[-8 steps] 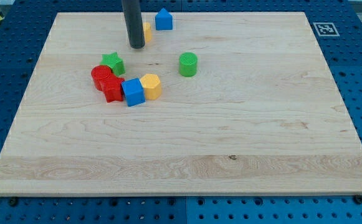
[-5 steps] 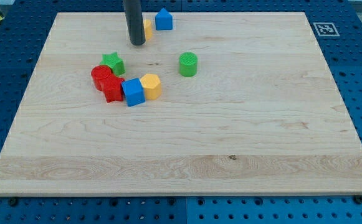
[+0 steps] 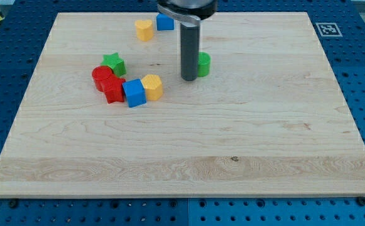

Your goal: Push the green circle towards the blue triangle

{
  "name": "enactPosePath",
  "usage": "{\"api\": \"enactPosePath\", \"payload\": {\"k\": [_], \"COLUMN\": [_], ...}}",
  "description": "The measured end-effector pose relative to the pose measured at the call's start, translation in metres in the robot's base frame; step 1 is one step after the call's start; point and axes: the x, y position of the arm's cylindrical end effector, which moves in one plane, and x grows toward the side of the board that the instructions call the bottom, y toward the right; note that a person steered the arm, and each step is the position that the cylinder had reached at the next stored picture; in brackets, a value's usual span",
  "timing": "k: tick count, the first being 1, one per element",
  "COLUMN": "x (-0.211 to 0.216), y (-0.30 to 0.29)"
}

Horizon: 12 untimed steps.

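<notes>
The green circle [image 3: 203, 64] sits near the board's upper middle, partly hidden by my rod. My tip [image 3: 188, 78] rests on the board just left of and slightly below the green circle, touching or nearly touching it. The blue triangle-topped block [image 3: 164, 22] stands near the view's top edge, up and left of the circle. A yellow heart-like block [image 3: 144, 29] lies just left of it.
A cluster lies at the view's left middle: a green star [image 3: 114, 63], a red round block [image 3: 100, 76], a red star-like block [image 3: 114, 90], a blue cube [image 3: 134, 93] and a yellow hexagon [image 3: 152, 86]. A marker tag [image 3: 326, 29] sits at the board's top right corner.
My rod has moved from beside the yellow heart at the top left down and right to the green circle. The circle has shifted slightly right. The yellow heart is now uncovered.
</notes>
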Motion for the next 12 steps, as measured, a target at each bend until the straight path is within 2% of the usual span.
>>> {"api": "enactPosePath", "payload": {"k": [3,6,8,12], "x": [-0.010,-0.050,-0.035,-0.059], "y": [0.048,0.029,0.023,0.015]}}
